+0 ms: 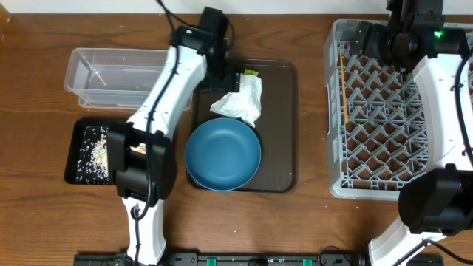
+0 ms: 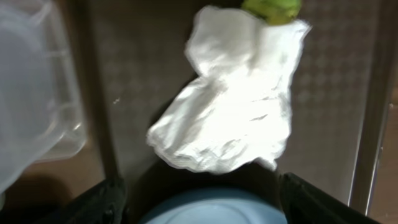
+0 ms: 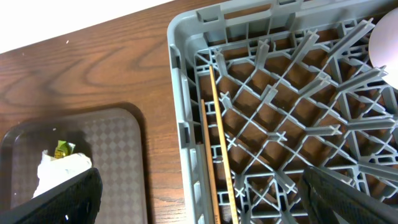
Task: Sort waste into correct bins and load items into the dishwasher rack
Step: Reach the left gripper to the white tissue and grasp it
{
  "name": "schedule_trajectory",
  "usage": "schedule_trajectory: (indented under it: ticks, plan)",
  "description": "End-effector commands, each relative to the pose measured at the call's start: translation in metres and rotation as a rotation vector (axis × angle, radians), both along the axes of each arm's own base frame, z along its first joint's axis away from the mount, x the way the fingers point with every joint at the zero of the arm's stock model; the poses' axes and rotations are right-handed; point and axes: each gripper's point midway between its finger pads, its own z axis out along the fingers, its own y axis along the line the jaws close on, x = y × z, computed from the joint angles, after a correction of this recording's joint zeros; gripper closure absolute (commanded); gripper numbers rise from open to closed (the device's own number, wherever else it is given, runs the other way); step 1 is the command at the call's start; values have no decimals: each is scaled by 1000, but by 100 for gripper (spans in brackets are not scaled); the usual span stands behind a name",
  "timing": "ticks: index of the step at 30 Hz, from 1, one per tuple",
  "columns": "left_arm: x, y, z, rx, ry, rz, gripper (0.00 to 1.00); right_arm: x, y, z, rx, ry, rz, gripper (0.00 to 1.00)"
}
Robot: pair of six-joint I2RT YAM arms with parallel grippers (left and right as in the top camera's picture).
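Observation:
A crumpled white napkin [image 1: 240, 102] lies on the brown serving tray [image 1: 281, 125], with a small green wrapper [image 1: 250, 73] at its far edge. The large dark blue bowl [image 1: 222, 154] sits on the tray's near half. My left gripper [image 1: 230, 80] hovers open just left of the napkin. In the left wrist view the napkin [image 2: 230, 112] lies ahead of the wide-apart fingers [image 2: 93, 202], and nothing is between them. My right gripper [image 1: 373, 44] hangs open over the far-left corner of the grey rack [image 1: 336, 148]. Chopsticks [image 3: 221, 143] lie along the rack's left wall.
A clear container [image 1: 111, 74] stands at the far left. In front of it is a black tray [image 1: 74, 148] holding rice grains [image 1: 94, 151]. A pale cup [image 3: 385, 37] shows at the rack's edge in the right wrist view.

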Motion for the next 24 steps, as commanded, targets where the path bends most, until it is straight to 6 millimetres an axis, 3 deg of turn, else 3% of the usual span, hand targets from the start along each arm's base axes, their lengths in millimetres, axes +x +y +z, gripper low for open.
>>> schedule_trajectory:
  ticks: [1, 11, 19, 24]
  plan:
    - [3, -14, -13, 17, -7, -63, 21, -4, -3, 12, 8, -24, -15, 1]
    - [18, -24, -56, 22, 6, -73, 33, -4, -3, 12, 7, -24, -15, 1]
    - [21, -12, -73, 101, 12, -55, 42, -4, -4, 12, 7, -24, -17, 1]
    - [16, -10, -89, 112, 47, -54, 42, -4, 13, 12, 8, -23, 19, 1]
